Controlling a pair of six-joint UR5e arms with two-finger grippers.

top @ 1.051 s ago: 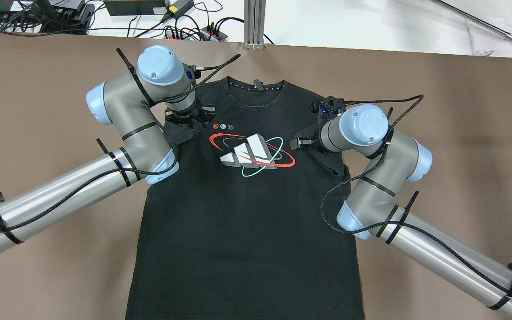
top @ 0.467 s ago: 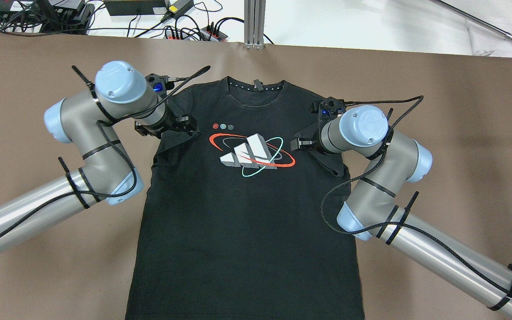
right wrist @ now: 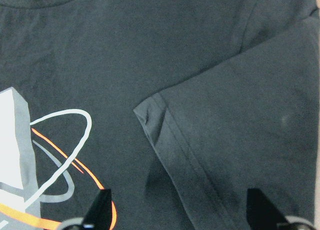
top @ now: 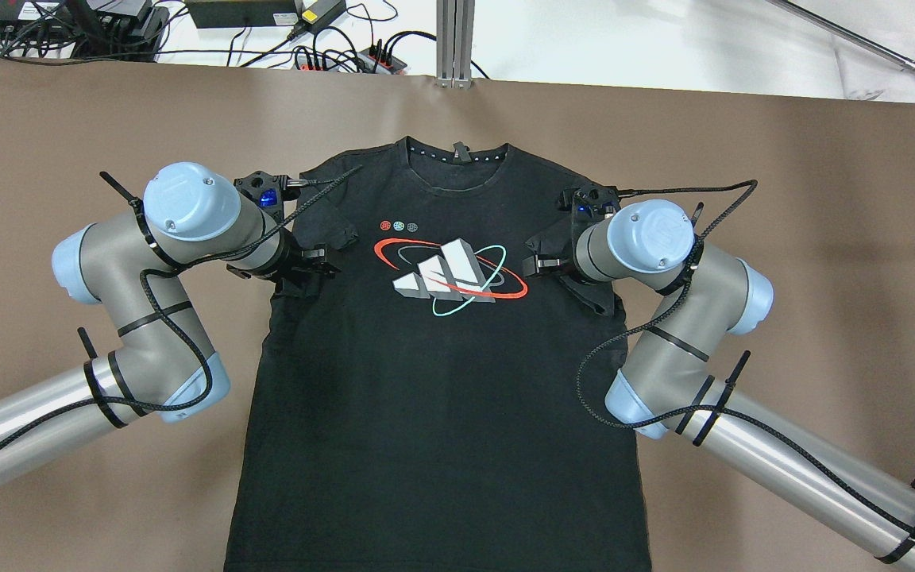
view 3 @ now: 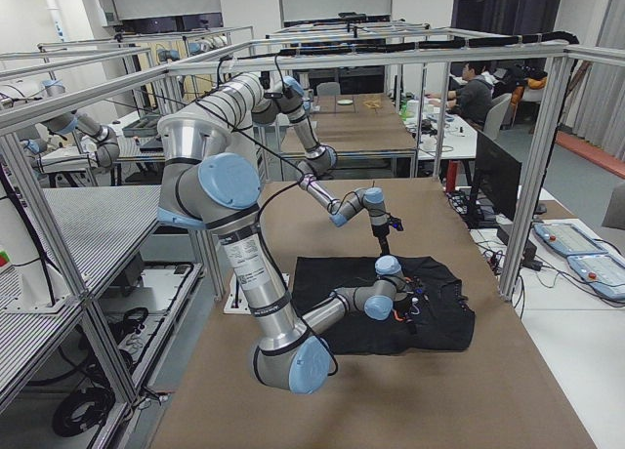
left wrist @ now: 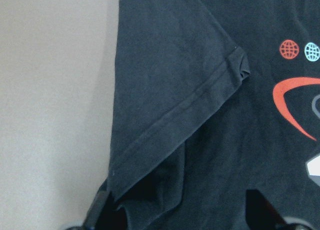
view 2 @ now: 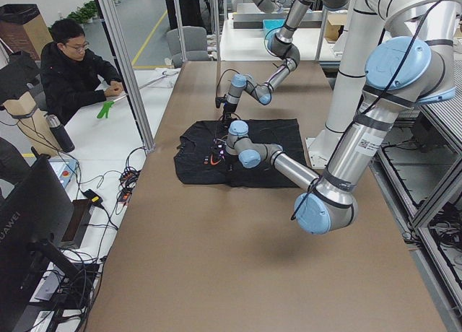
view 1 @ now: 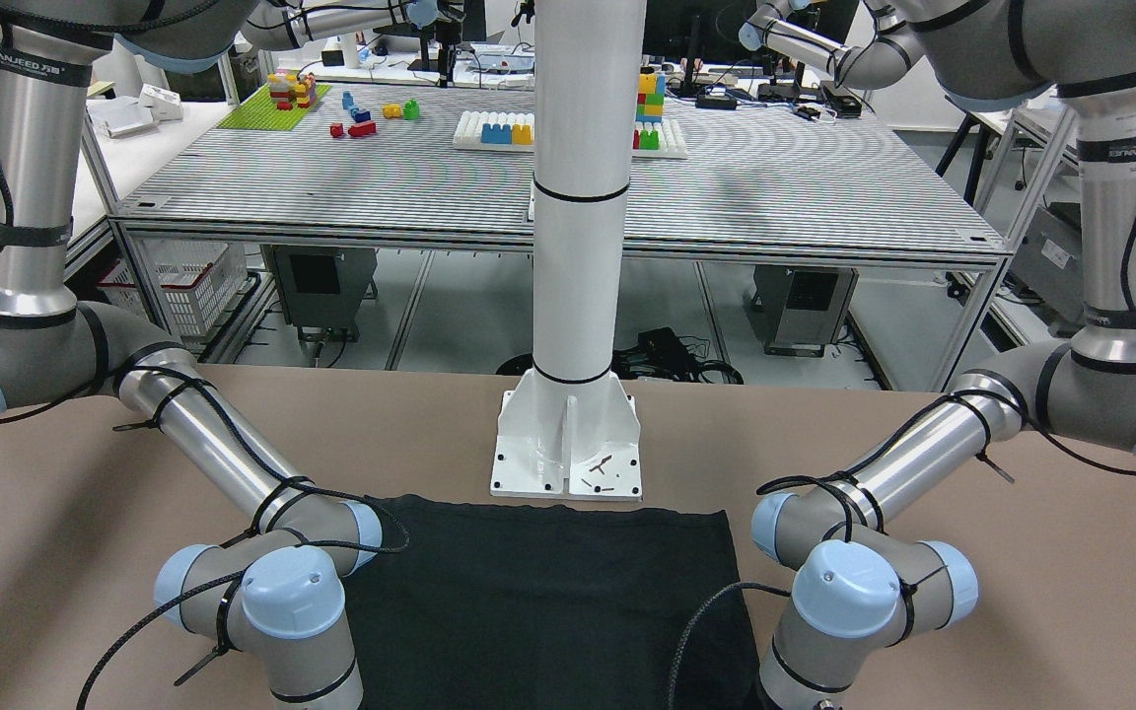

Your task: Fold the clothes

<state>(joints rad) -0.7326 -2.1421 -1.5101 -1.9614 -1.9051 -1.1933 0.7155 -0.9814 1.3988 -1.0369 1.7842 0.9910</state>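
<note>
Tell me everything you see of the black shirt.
The black T-shirt, thin soft fabric, lies flat, front up, on the brown table. White, red and teal logo on the chest; white dots line the collar. Both sleeves are folded inward onto the chest. The left gripper and right gripper hang open over them.

Garment: black cloth, matt, soft, with stitched hems. Chest print: smoother, flat-coloured. Table: brown covering, matt and smooth. Right arm tube: satin grey metal. Left arm joint cap: pale blue plastic, slight sheen.
</note>
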